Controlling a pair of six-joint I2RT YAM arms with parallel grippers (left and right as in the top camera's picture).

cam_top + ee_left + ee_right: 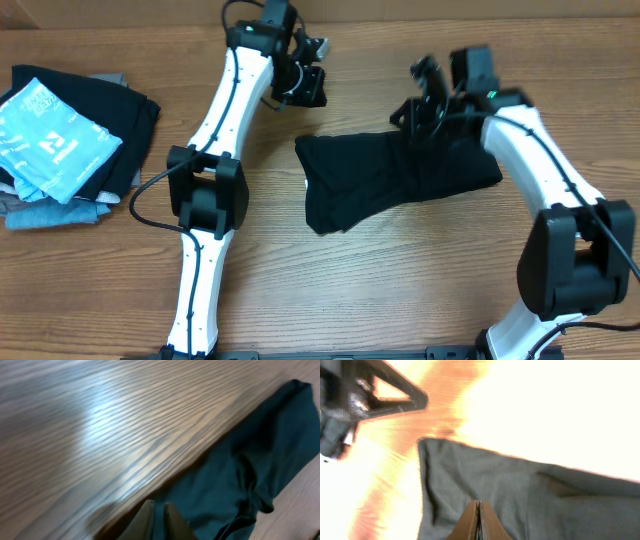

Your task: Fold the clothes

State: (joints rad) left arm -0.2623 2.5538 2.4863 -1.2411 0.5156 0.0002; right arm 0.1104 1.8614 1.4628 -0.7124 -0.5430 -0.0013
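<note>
The clothes, a black T-shirt (390, 180), lie folded into a long band across the middle of the table. My left gripper (305, 85) hovers just beyond the shirt's far left corner. In the left wrist view its fingertips (159, 506) stand a narrow slit apart over the shirt's edge (250, 460), with nothing between them. My right gripper (425, 105) is at the shirt's far edge. In the right wrist view its fingers (479, 502) are pressed together above the fabric (530, 490), and no cloth shows between them.
A pile of folded garments (60, 205) sits at the table's left edge, topped by a light-blue one with white print (55, 135). The left arm's black wrist (370, 395) shows at the top left of the right wrist view.
</note>
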